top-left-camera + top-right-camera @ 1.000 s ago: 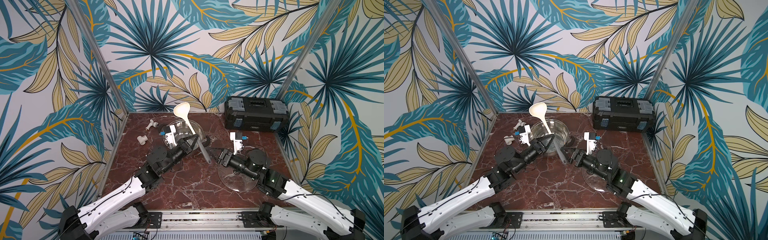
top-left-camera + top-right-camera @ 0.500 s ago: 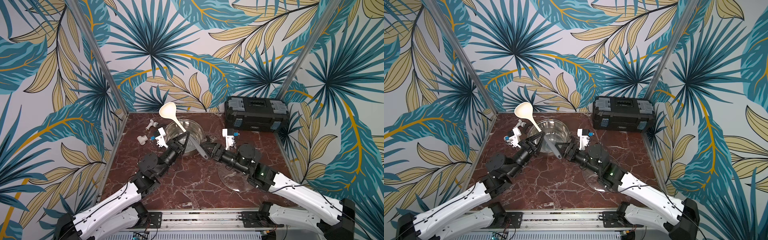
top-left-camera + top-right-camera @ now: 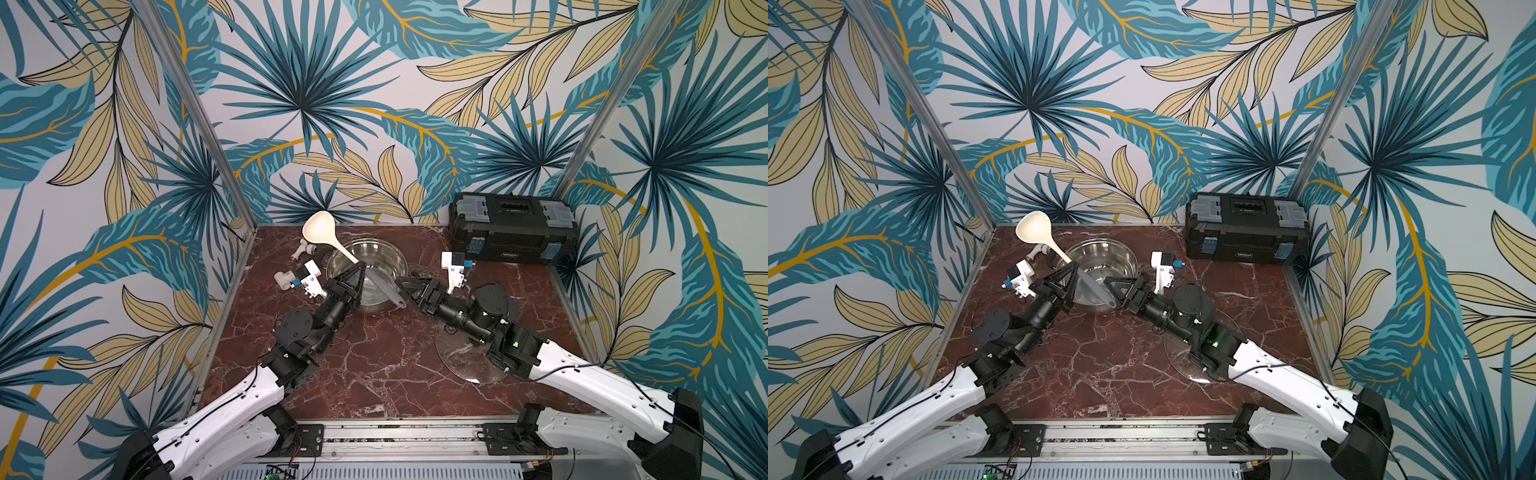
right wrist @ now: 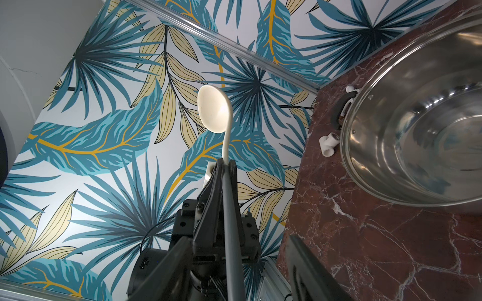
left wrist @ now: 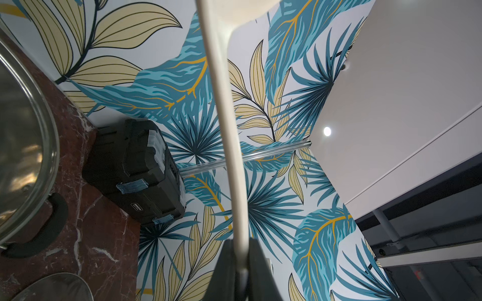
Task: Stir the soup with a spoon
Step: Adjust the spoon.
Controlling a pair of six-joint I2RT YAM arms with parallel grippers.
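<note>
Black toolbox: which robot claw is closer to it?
Right. The right claw is open at the spoon's grey end, on the toolbox side of the pot. The left claw grips the spoon farther away.

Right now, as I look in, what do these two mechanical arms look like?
The left arm and right arm have white shells traced by thin black cables, then black drum-shaped joints. The left pincer and right pincer are black triangular frames, each beside a white camera block with a blue plug.
</note>
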